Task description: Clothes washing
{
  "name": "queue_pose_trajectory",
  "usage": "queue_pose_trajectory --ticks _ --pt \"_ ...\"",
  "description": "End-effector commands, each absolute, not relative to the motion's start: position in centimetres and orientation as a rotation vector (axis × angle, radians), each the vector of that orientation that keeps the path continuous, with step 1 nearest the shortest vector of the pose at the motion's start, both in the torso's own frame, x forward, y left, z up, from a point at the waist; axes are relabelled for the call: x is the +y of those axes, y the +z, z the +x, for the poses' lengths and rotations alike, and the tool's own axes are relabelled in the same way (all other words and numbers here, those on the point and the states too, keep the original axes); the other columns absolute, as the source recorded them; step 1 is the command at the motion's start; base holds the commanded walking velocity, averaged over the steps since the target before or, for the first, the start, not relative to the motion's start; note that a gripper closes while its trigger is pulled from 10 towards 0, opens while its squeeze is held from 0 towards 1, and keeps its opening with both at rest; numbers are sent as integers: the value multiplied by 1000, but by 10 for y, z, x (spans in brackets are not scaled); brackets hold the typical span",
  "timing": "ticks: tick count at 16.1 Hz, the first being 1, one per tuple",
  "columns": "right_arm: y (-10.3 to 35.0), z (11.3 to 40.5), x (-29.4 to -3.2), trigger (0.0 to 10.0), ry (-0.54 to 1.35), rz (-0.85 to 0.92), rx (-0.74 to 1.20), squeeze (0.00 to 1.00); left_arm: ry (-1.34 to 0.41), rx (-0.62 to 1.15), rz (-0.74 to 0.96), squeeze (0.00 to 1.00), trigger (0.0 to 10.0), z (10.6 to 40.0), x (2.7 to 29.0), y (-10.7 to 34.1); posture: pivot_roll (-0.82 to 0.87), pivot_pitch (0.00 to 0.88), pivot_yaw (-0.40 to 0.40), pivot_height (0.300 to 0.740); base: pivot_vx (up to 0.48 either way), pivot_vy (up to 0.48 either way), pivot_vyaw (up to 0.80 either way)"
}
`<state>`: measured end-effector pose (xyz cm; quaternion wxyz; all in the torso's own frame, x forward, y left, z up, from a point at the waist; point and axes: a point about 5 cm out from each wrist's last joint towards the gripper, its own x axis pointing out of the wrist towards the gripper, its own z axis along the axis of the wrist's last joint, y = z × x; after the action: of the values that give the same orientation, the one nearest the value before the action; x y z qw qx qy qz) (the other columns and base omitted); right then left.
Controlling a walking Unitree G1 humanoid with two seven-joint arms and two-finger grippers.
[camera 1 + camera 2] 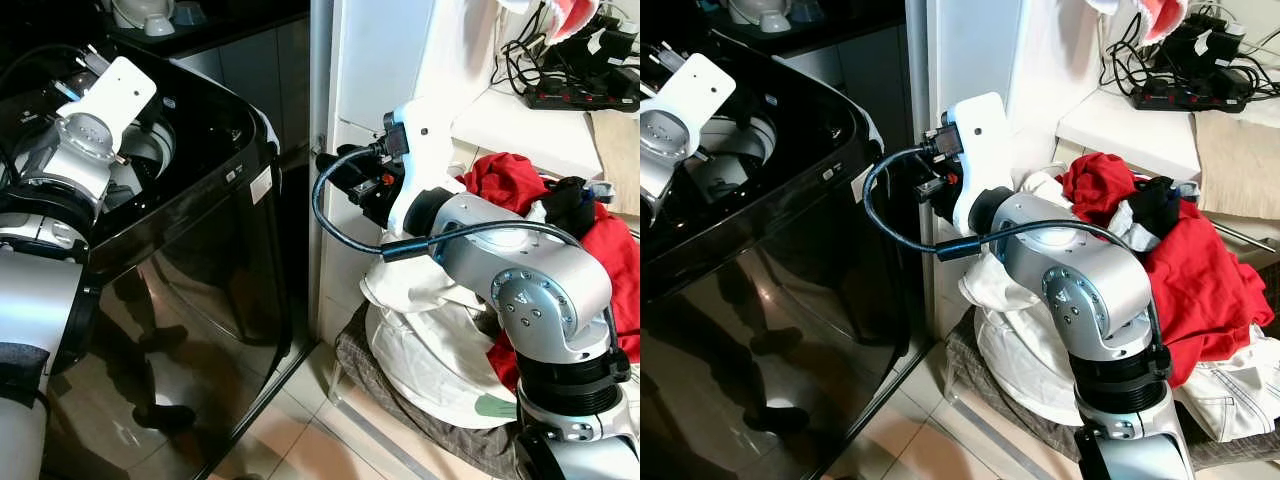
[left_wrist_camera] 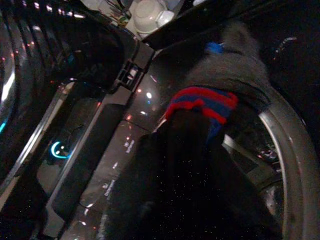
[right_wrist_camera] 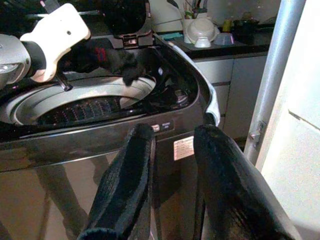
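While holding a dark garment with red-and-blue striped trim (image 2: 202, 107) above the black top-loading washing machine (image 1: 215, 230), left gripper (image 3: 107, 57) clamped shut; right gripper (image 3: 172, 187) parted, empty; red-and-white laundry pile (image 1: 560, 250) at three o'clock awaiting loading.

Dark garment (image 3: 117, 57) with red-blue striped band, over open washer drum (image 3: 85, 102).

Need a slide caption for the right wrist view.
Open right end effector faces the washing machine; left end effector holds a dark garment over the drum.
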<state>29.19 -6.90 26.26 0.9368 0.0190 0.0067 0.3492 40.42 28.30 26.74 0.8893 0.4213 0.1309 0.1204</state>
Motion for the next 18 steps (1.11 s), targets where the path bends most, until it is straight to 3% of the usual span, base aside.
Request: queue_pose_trajectory --ticks 1,6,10,11,14,18 --pt "265 291 -70 10000 707 41 -4 0 245 238 855 1000 10000 406 279 279 -67 0 39 740 0 0 0" --pt "265 292 -69 10000 706 44 -2 0 257 232 847 1000 10000 406 282 280 -57 0 32 740 0 0 0" --pt "260 298 -75 10000 651 17 29 0 294 243 971 1000 10000 404 287 284 -58 0 31 740 0 0 0" --pt "254 303 -80 10000 594 -13 64 0 272 284 1043 0 10000 403 288 281 -58 0 29 740 0 0 0" --pt "249 307 -86 10000 542 -36 94 0 161 383 999 0 10000 403 285 270 -57 0 29 740 0 0 0" --pt "255 331 -130 10000 172 36 9 0 -69 109 437 0 10000 418 230 288 -54 0 30 740 0 0 0"
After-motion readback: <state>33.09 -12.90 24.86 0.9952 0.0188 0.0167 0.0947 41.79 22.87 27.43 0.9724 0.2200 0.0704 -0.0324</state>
